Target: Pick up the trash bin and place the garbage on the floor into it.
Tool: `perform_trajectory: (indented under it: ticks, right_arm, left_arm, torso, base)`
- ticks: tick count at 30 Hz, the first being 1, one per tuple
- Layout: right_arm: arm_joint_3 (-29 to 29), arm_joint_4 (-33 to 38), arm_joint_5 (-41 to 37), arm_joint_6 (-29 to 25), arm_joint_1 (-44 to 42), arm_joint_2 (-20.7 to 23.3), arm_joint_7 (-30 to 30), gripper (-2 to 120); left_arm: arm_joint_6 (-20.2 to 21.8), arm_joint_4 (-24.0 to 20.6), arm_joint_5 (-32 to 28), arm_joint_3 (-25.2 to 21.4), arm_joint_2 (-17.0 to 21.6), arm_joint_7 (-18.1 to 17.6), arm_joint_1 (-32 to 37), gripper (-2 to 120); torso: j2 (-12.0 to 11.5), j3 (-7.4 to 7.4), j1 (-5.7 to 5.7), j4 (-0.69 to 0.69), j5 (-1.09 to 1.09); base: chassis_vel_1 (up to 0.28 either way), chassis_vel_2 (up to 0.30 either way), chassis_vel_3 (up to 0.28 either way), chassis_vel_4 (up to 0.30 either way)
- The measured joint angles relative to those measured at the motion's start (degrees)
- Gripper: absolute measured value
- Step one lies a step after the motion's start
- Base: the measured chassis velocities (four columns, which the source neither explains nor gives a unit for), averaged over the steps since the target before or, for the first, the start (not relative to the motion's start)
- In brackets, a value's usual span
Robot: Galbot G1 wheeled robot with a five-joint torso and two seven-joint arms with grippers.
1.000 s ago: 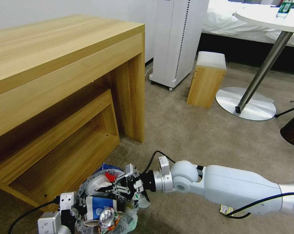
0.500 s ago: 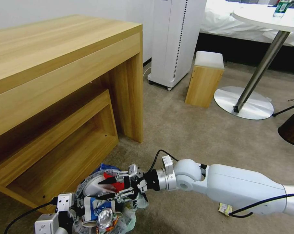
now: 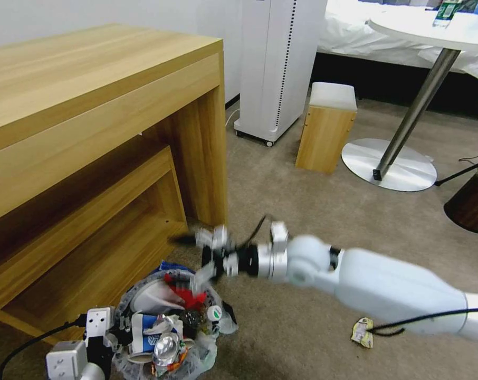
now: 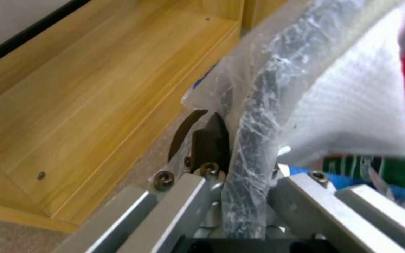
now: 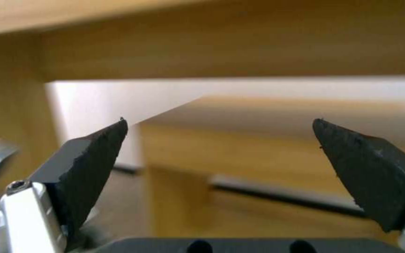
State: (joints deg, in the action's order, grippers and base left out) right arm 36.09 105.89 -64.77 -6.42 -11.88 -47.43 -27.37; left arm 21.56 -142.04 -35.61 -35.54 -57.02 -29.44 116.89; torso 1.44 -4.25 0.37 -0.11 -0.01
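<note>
A small bin (image 3: pixel 165 327) stands on the carpet just in front of the low shelf of a wooden desk (image 3: pixel 91 105), near the desk's right leg. A clear crinkled bag (image 4: pixel 258 88) is bunched over its dark rim. It is heaped with litter: a white slipper (image 3: pixel 149 301), a red wrapper (image 3: pixel 189 298), a blue-white packet (image 3: pixel 149 330) and a crushed can (image 3: pixel 165 349).

The left claw (image 4: pixel 240 168) is closed on the bin's rim, one dark finger (image 4: pixel 210 140) outside the rim and the bag-covered edge pinched between. In the head view this claw sits at the bin's near-left side.

The right claw (image 3: pixel 197 258) hangs above the bin's far side, its image smeared. In the right wrist view its two dark fingers (image 5: pixel 95 154) stand wide apart with nothing between them, facing the desk's underside.

One crumpled yellowish wrapper (image 3: pixel 361 332) lies on the carpet well to the right of the bin, under the right forearm.

Judging by its looks, the bin is light but top-heavy with loose fill, and the bag is slick, so a rim pinch could slip or tip it; a hold deep over the stiff rim seems safest. The wrapper is thin, soft and flat, probably best nipped at a raised crease. The can and packet near the brim may spill if the bin tilts.
</note>
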Motion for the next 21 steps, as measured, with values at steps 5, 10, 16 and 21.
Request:
perform_trajectory:
  ticks: [5, 10, 16, 21]
  right_arm:
    - [-13.14, -0.76, 5.15, 7.89, -8.23, 6.27, 11.07, 100]
    - [-23.59, -0.27, 8.86, 17.25, -20.07, 13.18, 18.57, 100]
    - [-40.05, 3.79, 5.5, 38.02, -43.95, 21.74, 30.42, 100]
    - [-47.43, 7.32, -4.9, 48.63, -54.91, 21.2, 45.19, 100]
  left_arm:
    - [-0.25, 0.18, 2.46, 0.86, -1.84, 1.31, 0.39, 0]
    - [-0.66, 0.21, 4.29, 1.63, -2.43, 2.12, 1.14, 0]
    - [-1.22, -0.28, 5.06, 1.5, -1.48, 2.3, 2.36, 0]
    - [-1.37, -1.05, 5.17, 0.91, -0.52, 2.24, 3.33, 0]
  torso:
    - [0.0, 0.0, 0.0, 0.01, 0.02]
    - [0.0, 0.0, 0.0, -0.06, 0.05]
    - [0.0, 0.01, 0.0, -0.04, 0.07]
    - [0.0, 0.01, -0.01, -0.03, -0.02]
  base:
    - [0.0, 0.0, 0.0, 0.0]
    - [0.0, 0.0, 0.0, 0.0]
    - [-0.008, -0.009, -0.007, -0.004]
    - [0.0, 0.0, 0.0, 0.0]
